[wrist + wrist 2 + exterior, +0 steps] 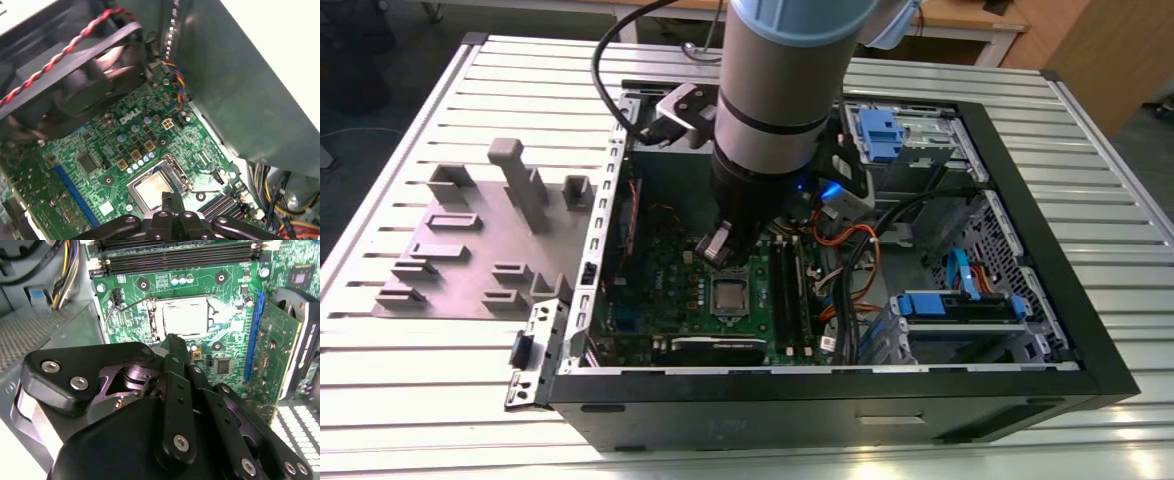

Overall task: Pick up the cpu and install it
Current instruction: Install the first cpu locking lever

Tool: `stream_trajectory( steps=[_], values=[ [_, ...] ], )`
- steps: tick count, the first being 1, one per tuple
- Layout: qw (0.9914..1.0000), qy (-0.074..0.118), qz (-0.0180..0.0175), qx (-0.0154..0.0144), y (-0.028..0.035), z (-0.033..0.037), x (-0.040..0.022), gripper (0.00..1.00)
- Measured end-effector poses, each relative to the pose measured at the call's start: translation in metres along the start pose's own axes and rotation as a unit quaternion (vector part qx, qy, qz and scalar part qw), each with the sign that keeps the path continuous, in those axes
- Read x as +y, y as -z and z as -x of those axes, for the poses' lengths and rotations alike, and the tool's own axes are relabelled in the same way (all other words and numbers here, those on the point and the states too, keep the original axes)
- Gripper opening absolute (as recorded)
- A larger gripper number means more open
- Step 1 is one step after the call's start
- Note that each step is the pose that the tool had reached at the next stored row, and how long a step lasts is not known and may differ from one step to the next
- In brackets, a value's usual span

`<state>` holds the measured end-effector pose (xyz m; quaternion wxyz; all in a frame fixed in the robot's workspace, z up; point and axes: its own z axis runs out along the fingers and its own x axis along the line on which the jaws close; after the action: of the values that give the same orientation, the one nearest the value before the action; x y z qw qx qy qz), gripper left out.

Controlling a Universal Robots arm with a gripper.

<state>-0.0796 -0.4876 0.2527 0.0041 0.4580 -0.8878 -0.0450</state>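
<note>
The cpu (184, 316) is a small dull silver square lying flat in the socket frame (152, 320) on the green motherboard (225, 295). It shows too in the first wrist view as the cpu (150, 188) and in the exterior view as the cpu (727, 293). My gripper (171, 341) hangs just above the socket's edge, inside the open computer case (1014, 200). Its dark fingers are drawn together at the tip, with nothing between them. In the exterior view the gripper (719, 250) sits just behind the socket.
Memory slots (175, 255) run beside the socket, and an expansion card (280, 340) stands on its other side. A black fan (75, 85) with red-black wires hangs close by. Blue drive cages (961, 305) and cables fill the case's right. A grey fixture plate (480, 240) lies left of the case.
</note>
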Motion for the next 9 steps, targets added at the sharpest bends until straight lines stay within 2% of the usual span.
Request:
stream_trajectory(
  steps=[5,9],
  values=[
    [0.99924,0.039,0.0013,0.0034,-0.0004,-0.0001,0.0,0.11],
    [0.99898,0.045,0.0015,0.0038,-0.001,-0.0001,-0.0001,0.11]
  ],
)
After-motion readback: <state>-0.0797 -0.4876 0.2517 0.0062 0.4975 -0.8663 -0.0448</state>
